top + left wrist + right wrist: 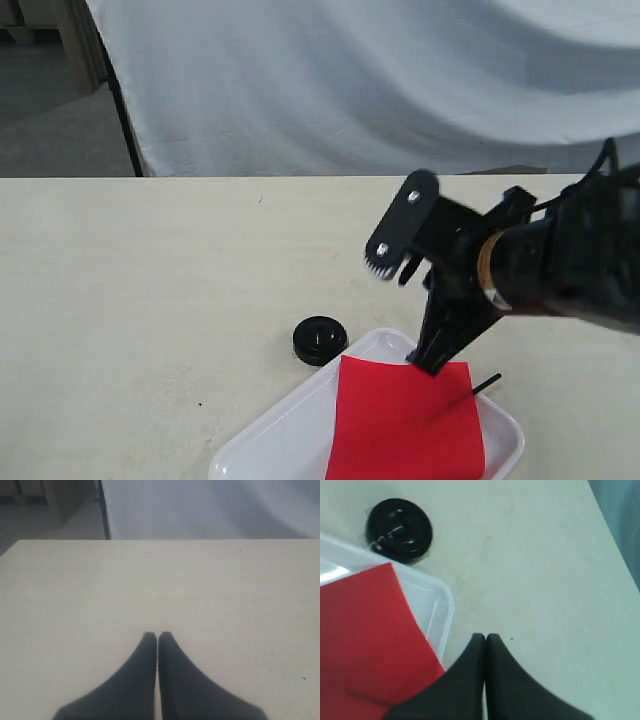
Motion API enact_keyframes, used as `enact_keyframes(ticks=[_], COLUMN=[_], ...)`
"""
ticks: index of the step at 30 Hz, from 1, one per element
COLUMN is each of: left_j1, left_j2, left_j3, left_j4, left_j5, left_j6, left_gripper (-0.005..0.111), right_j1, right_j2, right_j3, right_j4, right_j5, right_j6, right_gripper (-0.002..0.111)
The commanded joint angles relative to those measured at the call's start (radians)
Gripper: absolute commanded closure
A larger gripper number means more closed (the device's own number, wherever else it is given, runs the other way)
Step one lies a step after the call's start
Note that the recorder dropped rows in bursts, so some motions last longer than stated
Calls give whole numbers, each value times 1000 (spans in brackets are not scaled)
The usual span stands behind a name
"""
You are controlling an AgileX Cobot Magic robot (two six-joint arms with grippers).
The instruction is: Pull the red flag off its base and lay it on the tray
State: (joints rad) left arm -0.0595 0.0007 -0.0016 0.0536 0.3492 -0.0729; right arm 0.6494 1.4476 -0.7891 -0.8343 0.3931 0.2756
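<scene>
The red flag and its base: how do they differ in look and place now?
The red flag is a wide red sheet; the base is a small round black disc. The red flag lies in the tray; the base stands on the table beside it. They are detached from each other.

No text, label, brand mark, number or sign can be read in any view. The red flag (405, 425) shows plain cloth, the base (320, 340) plain black and the tray (275, 440) plain white plastic.
</scene>
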Motion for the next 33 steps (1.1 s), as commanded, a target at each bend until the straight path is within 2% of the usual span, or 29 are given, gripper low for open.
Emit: enact_keyframes(ticks=[1, 2, 3, 4, 7, 9, 13, 15, 24, 28, 33], left_j1=[-5, -5, -5, -5, -5, -5, -5, -5, -5, -5, -5], left_j2=[-1, -1, -1, -1, -1, -1, -1, -1, -1, -1, -1], left_j3=[2, 2, 2, 2, 2, 2, 2, 2, 2, 2, 2], left_j4=[-6, -6, -6, -6, -6, -6, -6, -6, -6, -6, -6], left_j5=[-6, -6, -6, -6, -6, -6, -6, -6, -6, -6, -6], left_j6=[-2, -2, -2, -2, -2, -2, -2, -2, -2, -2, -2], left_gripper=[105, 105, 105, 105, 105, 105, 105, 105, 105, 105, 105], right_j1=[-182, -266, -309, -400, -585, -648, -649, -647, -647, -647, -642], right_j2=[2, -2, -8, -35, -157, -260, -524, -663, -1155, -1448, -1448], right_j3=[-120, -178, -196, -218, -199, -129, 109, 180, 343, 442, 454], right_j4=[474, 653, 699, 768, 853, 853, 853, 853, 861, 861, 861], right_j5=[216, 352, 394, 441, 394, 279, -34, -111, -271, -345, -358], right_j6=[-204, -328, -351, -348, -346, -337, -232, -213, -208, -208, -171], right_gripper=[108, 108, 108, 108, 108, 108, 108, 108, 108, 108, 108])
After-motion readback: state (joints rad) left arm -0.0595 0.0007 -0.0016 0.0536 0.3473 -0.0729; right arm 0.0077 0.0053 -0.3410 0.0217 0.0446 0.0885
